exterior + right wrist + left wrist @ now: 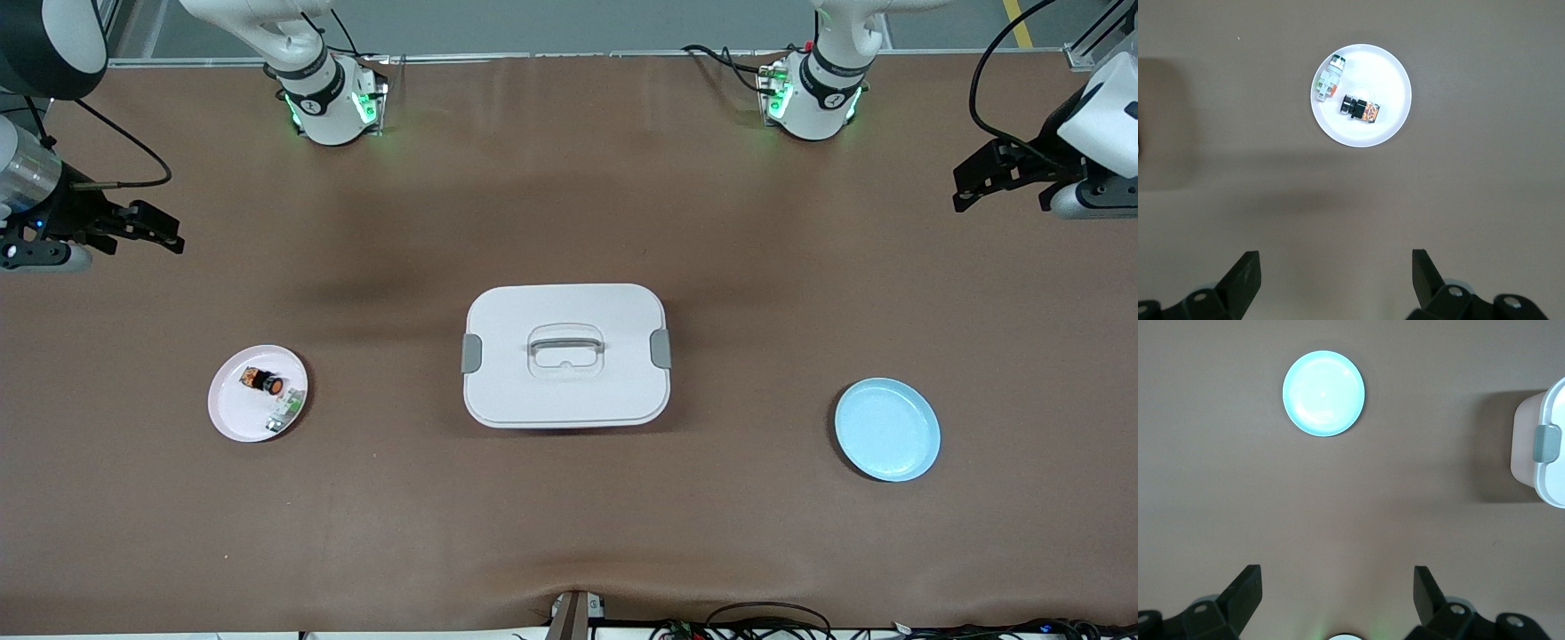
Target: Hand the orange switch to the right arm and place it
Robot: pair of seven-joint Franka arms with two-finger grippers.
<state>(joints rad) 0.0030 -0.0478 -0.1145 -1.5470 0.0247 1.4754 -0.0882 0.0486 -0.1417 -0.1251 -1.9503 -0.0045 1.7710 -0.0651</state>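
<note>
The orange switch (265, 383), a tiny black cylinder with an orange button end, lies on a small pink plate (233, 413) toward the right arm's end of the table. It also shows in the right wrist view (1360, 109), on the plate (1390, 73). My right gripper (164, 233) is open and empty, up over bare table at that end, apart from the plate; in its own view (1336, 267) the fingers stand wide. My left gripper (973, 182) is open and empty over the left arm's end of the table, and also shows in its own view (1337, 587).
A small white-and-green part (286, 411) lies beside the switch on the pink plate (1328, 80). A white lidded box (566, 356) with grey clips stands mid-table (1545, 447). A light blue plate (886, 429) lies toward the left arm's end (1323, 393).
</note>
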